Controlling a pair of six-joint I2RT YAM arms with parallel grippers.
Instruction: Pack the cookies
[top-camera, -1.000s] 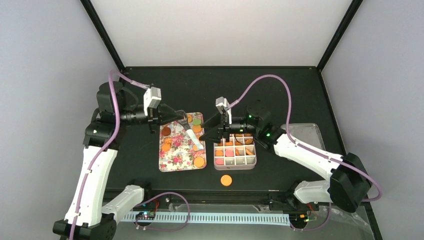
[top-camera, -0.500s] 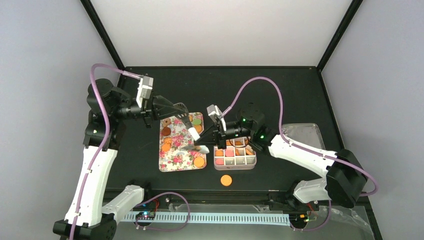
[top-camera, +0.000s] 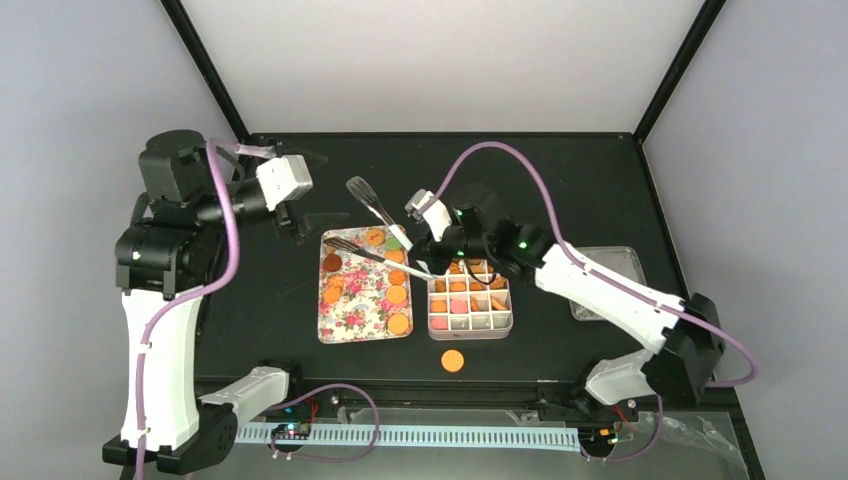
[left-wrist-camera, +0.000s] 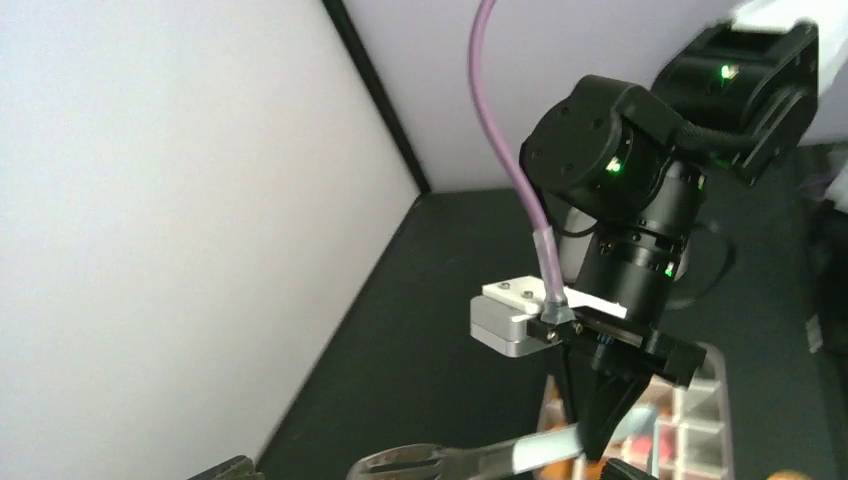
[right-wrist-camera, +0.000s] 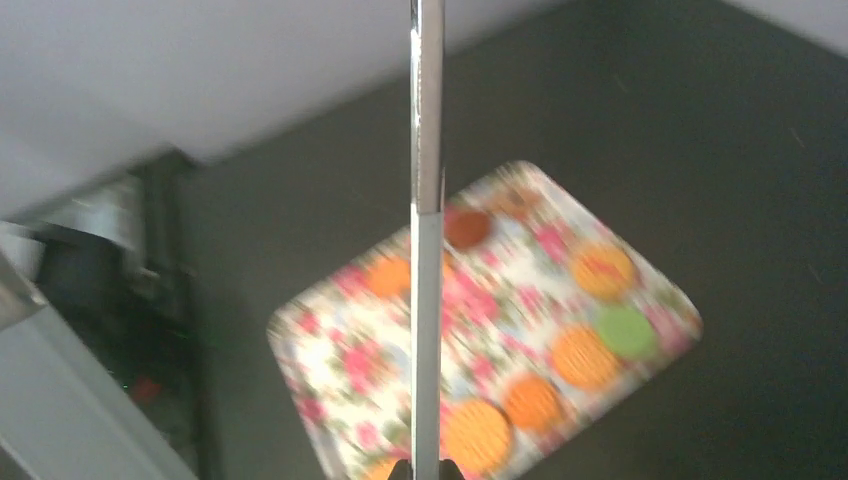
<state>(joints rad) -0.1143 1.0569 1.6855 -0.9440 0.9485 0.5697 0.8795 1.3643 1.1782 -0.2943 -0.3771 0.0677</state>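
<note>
Right hand (top-camera: 436, 260) pinches silver metal tongs (right-wrist-camera: 427, 150) above the flower-patterned rectangular tray (top-camera: 350, 310); small round cookies (top-camera: 398, 295) lie on that tray; left hand (top-camera: 296, 218), fingers spread, hangs left of the tray.

1. My right gripper (top-camera: 432, 262) is closed on one arm of the tongs (top-camera: 372, 254), at the far left corner of the box (top-camera: 470, 331).
2. The tongs' arms spread leftward. One lies across the far part of the tray (top-camera: 350, 318); the other reaches past the tray's far edge.
3. My left gripper (top-camera: 291, 214) hangs over the table (top-camera: 560, 180) left of the tray's far end, well apart from the tongs.
4. Cookies (top-camera: 397, 295), mostly orange, lie on the tray, and more fill the box's compartments.
5. One orange cookie (top-camera: 453, 360) lies alone on the table, near the box's front.
</note>
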